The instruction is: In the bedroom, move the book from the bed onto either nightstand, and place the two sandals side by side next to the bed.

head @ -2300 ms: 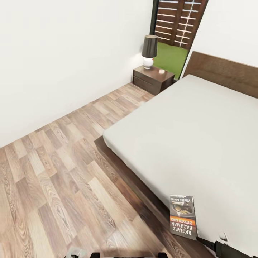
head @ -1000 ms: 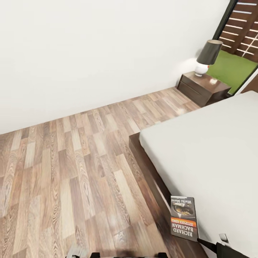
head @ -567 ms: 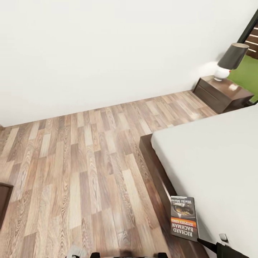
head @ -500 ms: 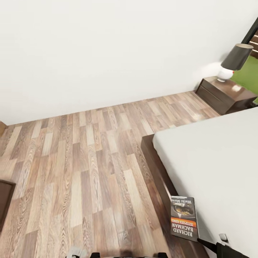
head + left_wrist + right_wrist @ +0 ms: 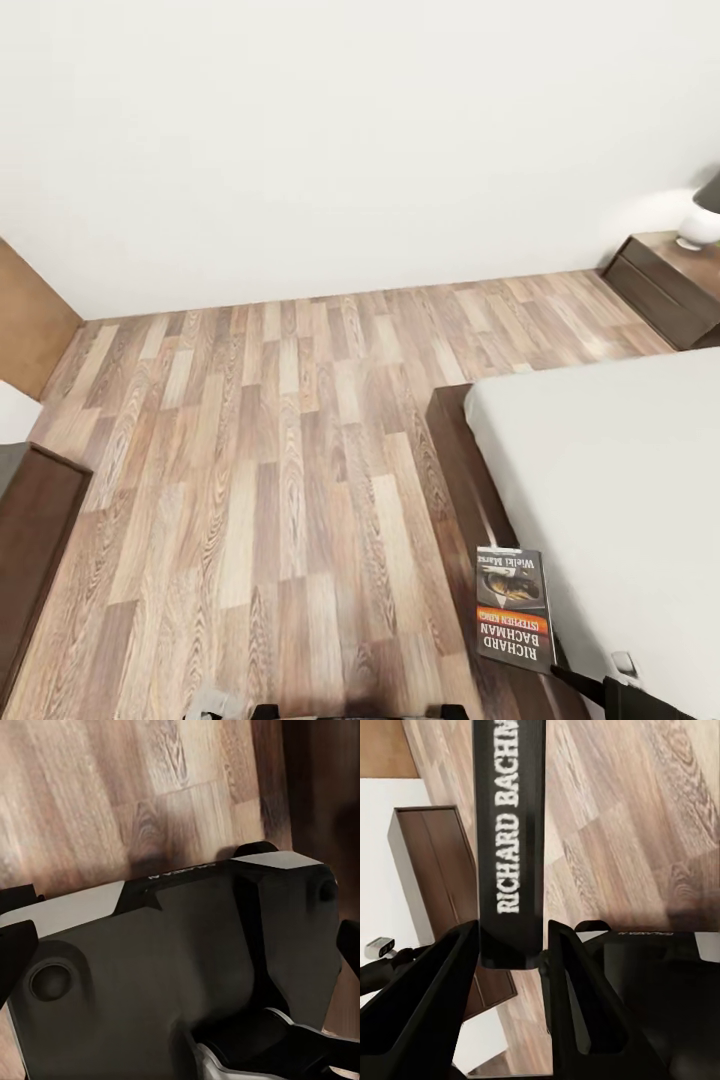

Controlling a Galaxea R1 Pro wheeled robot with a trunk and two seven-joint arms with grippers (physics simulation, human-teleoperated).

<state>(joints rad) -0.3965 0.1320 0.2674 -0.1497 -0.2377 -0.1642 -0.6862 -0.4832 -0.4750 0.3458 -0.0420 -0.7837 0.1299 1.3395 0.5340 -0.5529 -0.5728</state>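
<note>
Since the earlier frames our head camera had swung left, so the nightstand and the white base of its lamp slid to the far right edge, the window dropped out of sight, and a dark wooden piece came in at the left edge; the things themselves had not moved. We saw the book keep its place in the head view, low and right of centre, its cover up and its lettering upside down to us, with the bed running along its right side. Our right gripper was clamped on the book, its two dark fingers pressed against either face near the spine, which read RICHARD BACHMAN in white; past the spine lay the plank floor and a brown cabinet against a white wall. In the head view a bit of our right arm showed at the bottom right corner, just below the book. Our left wrist camera looked down on the robot's own dark and white body above the floor boards, and from it we could not tell whether the left gripper was clenched or released
</note>
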